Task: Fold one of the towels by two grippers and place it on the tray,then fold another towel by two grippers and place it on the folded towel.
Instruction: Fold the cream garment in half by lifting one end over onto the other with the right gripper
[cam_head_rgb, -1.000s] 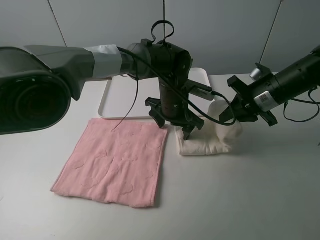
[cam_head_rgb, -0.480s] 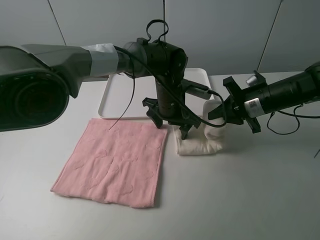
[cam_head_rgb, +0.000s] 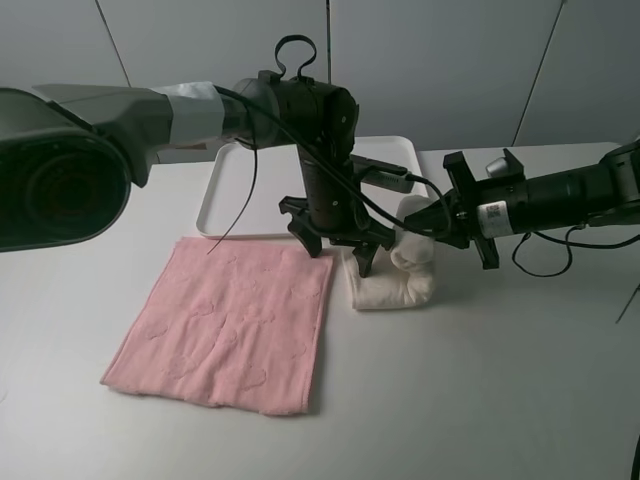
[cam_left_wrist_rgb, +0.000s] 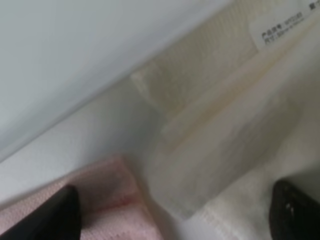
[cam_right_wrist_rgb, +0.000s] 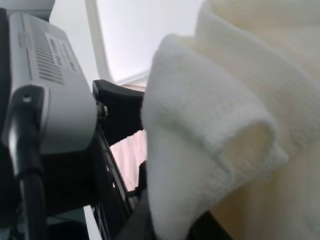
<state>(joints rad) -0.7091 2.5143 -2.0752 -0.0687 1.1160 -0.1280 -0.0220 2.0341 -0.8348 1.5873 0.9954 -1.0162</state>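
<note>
Setting: robotics lab bench. Evidence: bare matte white tabletop (cam_head_rgb: 520, 400); plain grey panelled wall (cam_head_rgb: 450, 60); black cabled left robot arm (cam_head_rgb: 305, 110); black right robot arm (cam_head_rgb: 570, 190).

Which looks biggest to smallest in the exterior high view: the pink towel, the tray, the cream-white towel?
1. pink towel, spread flat.
2. tray, partly hidden and farther back, so its rank against the pink towel is unsure.
3. cream-white towel, bunched, clearly smallest.

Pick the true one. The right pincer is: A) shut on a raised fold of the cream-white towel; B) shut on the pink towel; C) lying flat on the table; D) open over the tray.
A: the right pincer pinches a lifted fold of the cream-white towel.
</note>
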